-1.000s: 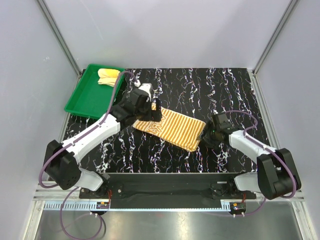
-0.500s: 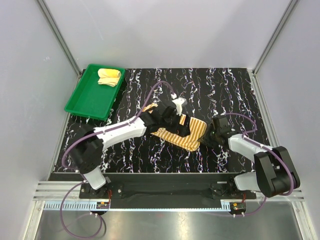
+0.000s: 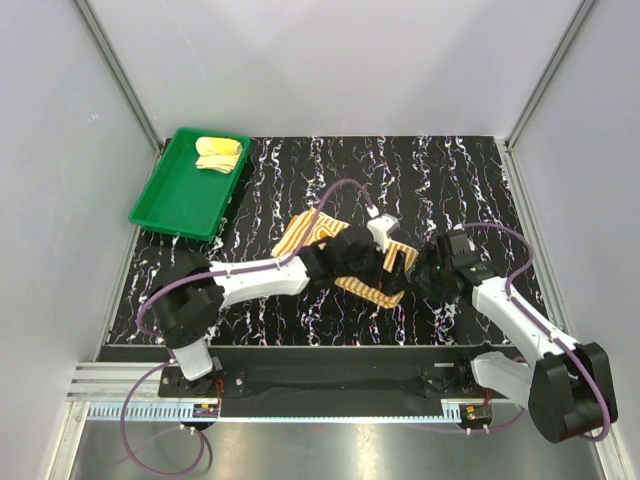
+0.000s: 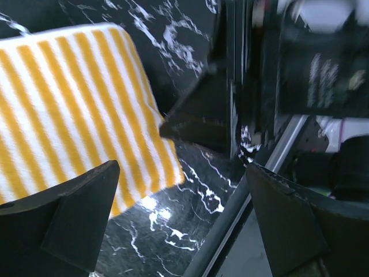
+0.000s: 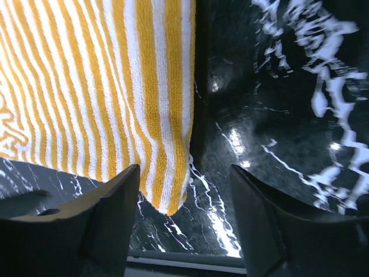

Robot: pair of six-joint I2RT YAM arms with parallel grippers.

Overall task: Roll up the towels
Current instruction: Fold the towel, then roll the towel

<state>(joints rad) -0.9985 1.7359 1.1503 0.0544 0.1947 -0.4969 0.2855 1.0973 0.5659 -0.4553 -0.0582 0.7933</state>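
Towels sit in two places in the overhead view. The orange-and-cream striped towel [image 3: 298,234] lies flat on the black marbled table [image 3: 450,180] near its middle. The plain pale yellow towel [image 3: 218,153] is bundled at the far end of the green tray [image 3: 170,200], at the table's far left corner. The left arm stretches low across the striped towel and hides its centre, so only the far-left end and the near-right edge show. The left gripper [image 3: 398,272] is over that near-right edge, and the right gripper [image 3: 424,272] faces it from just beside the same end.

In the left wrist view, the left gripper [image 4: 183,231] has its fingers [image 4: 69,219] spread wide, with nothing pinched between them. The striped towel [image 4: 69,104] fills the upper left, and its corner ends on bare table [image 4: 144,248] between the fingers. Beyond the corner is a dark, blurred bulk — apparently the other arm.

In the right wrist view, the right gripper [image 5: 181,231] is also parted and holds nothing. The striped towel [image 5: 98,86] covers the left half of the view — its corner reaches down between the two fingers, closer to the left one. Glossy table [image 5: 277,86] shows to the right.
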